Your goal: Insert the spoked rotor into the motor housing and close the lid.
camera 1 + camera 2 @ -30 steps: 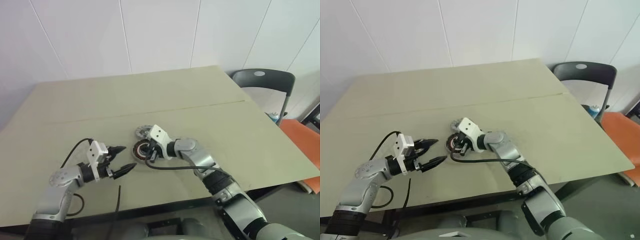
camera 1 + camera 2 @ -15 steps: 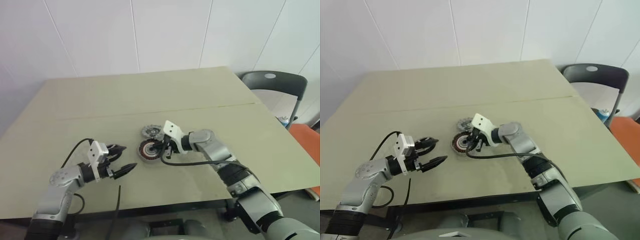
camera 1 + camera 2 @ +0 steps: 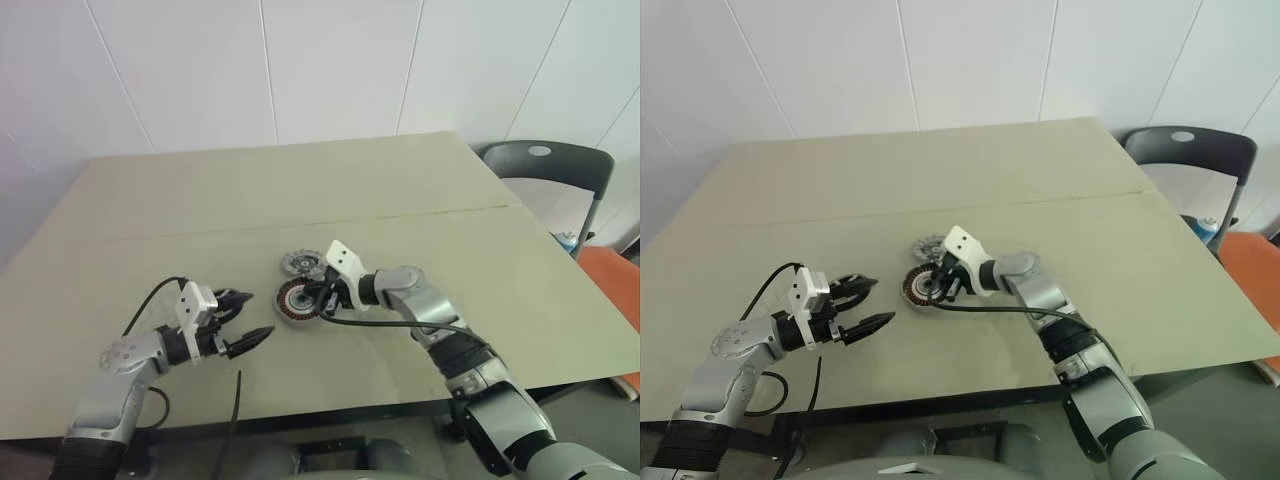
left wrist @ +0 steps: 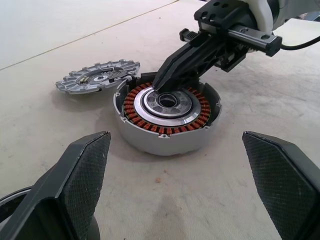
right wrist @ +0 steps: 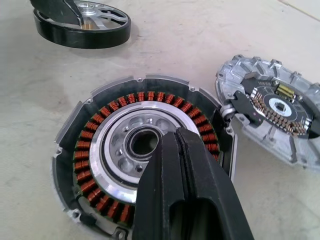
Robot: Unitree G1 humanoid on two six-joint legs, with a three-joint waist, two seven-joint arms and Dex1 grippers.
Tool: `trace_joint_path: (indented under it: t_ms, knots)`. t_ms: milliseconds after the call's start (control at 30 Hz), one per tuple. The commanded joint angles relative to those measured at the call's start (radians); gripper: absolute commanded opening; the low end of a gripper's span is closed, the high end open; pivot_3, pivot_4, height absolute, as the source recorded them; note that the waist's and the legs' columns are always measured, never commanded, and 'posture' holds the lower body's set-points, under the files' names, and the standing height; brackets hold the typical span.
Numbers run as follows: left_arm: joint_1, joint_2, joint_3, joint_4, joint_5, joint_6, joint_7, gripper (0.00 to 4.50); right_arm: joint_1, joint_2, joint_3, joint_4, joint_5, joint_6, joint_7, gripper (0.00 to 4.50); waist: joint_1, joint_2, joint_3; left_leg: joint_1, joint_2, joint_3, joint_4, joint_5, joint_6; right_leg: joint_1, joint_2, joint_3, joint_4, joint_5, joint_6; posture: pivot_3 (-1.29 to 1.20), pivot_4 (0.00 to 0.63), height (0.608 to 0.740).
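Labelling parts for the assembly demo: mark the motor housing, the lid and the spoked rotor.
motor housing (image 5: 100,145): right wrist view, on the copper winding ring.
lid (image 5: 280,107): right wrist view, on its dark centre.
spoked rotor (image 5: 102,12): right wrist view, on a silver spoke.

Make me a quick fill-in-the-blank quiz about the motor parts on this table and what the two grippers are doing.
1. The right gripper, its jaws ____, points over the pale centre of the motor housing.
2. The lid lies flat on the table ____ the housing.
3. The left gripper has its jaws ____ and holds nothing.
4. The spoked rotor lies on the ____, not in the housing.

Missing words: shut; beside; open; table
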Motion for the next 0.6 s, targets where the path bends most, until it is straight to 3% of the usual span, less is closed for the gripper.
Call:
trace_joint_path:
  t_ms: [33,300,600]
  knots:
    - [-0.012,0.004,0.005,-0.008,0.007,-0.024,-0.003,4.50,0.027,-0.014,0.056,-0.038,0.029,0.035,0.093,0.02,-0.002,0.000,0.000,0.000,0.000,0.000,0.000,0.000,0.000,0.000,0.000,0.000,0.000,0.000,0.000,0.00,0.000,0.740]
    - [-0.019,0.000,0.002,0.007,0.012,-0.034,-0.002,4.50,-0.029,-0.004,-0.017,-0.024,0.049,0.034,0.065,0.02,-0.024,-0.001,0.001,0.000,0.001,0.001,-0.002,-0.001,0.000,-0.001,0.001,0.001,0.000,0.000,0.001,0.00,0.000,0.740]
    - [-0.019,-0.009,-0.002,0.001,0.016,-0.036,0.002,4.50,-0.015,-0.049,0.067,0.011,-0.050,-0.032,0.040,0.02,-0.023,-0.001,0.001,0.000,0.001,0.002,-0.002,-0.001,0.000,-0.001,0.001,0.001,0.000,0.000,0.001,0.00,0.000,0.740]
